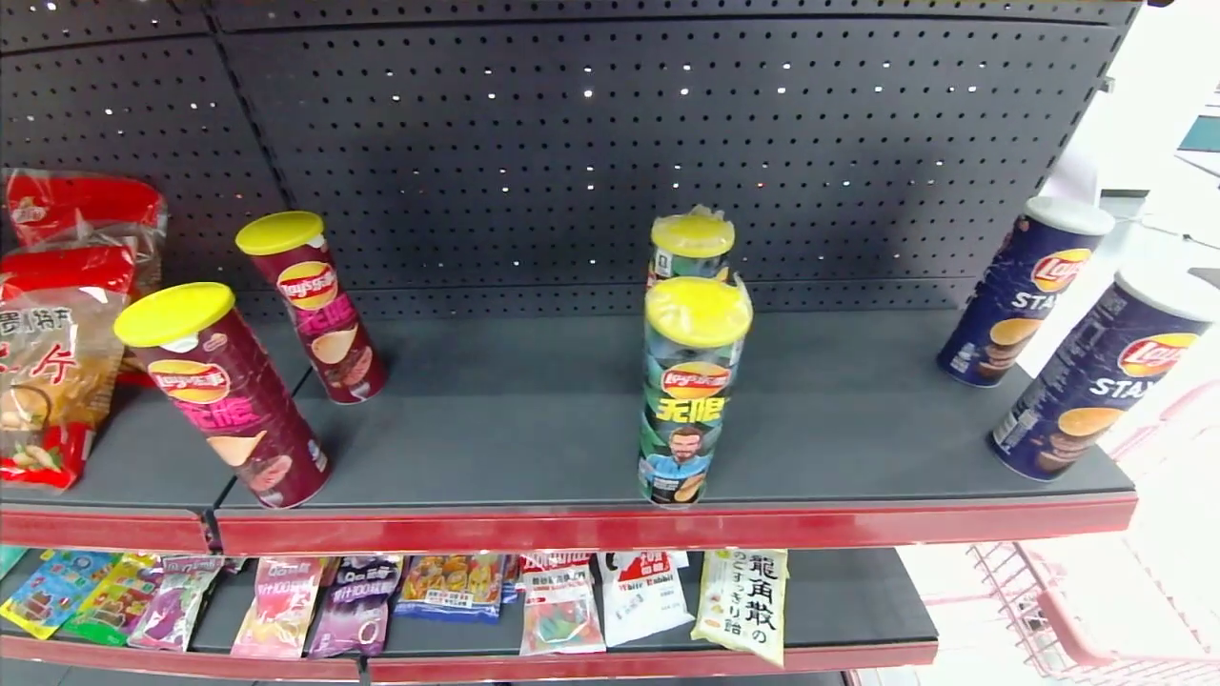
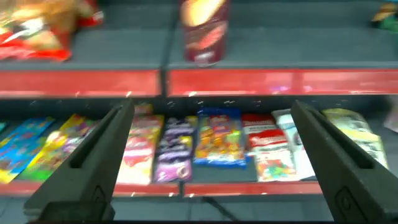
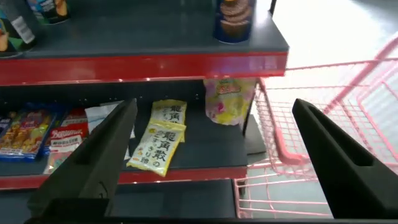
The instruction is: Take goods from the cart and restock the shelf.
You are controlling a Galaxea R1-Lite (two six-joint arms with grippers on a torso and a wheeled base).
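Glossy green cylindrical crisp tube (image 1: 688, 410) with yellow plastic lid, matte grey metal shelf (image 1: 534, 419), pink wire cart (image 3: 283, 152), left gripper (image 2: 211, 168) and right gripper (image 3: 217, 168) jaws spread wide, empty

Pink cart (image 1: 1060, 617) partly off-frame.

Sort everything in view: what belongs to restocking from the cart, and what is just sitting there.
Job in hand: pink cart; upper shelf; left gripper and right gripper, both open and empty.

Just sitting there: maroon cans, green cans and blue cans, already shelved; snack packets on the lower shelf; red bags.
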